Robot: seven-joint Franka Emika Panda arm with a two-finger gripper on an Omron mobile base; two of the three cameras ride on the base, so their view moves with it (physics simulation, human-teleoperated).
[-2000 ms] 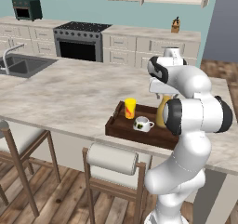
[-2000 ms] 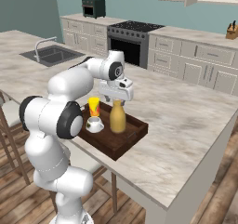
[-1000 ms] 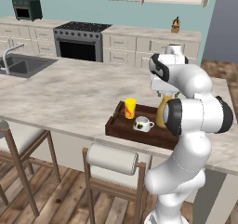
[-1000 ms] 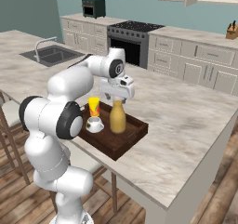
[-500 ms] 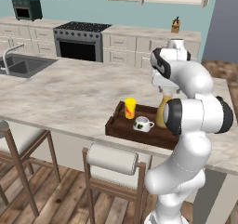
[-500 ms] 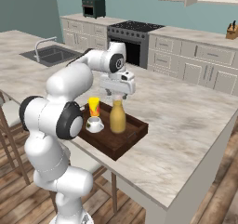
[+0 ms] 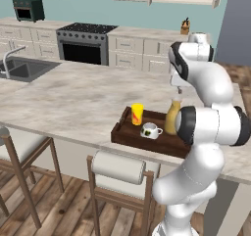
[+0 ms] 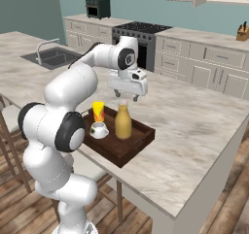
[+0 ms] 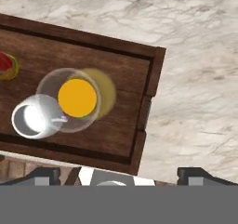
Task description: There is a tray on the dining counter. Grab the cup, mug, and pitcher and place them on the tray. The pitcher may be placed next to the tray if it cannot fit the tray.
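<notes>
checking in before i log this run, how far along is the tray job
It looks finished. Done: the cup, the mug and the pitcher all stand on the tray on the dining counter. In hand: nothing; the gripper hangs open above the pitcher, apart from it. Left: no vessel remains off the tray, so at most backing the arm away.

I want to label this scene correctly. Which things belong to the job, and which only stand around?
Job: tray, cup, mug, pitcher, dining counter, open hand above the pitcher.

Around: sink, stove, toaster oven, knife block, stools.
</notes>
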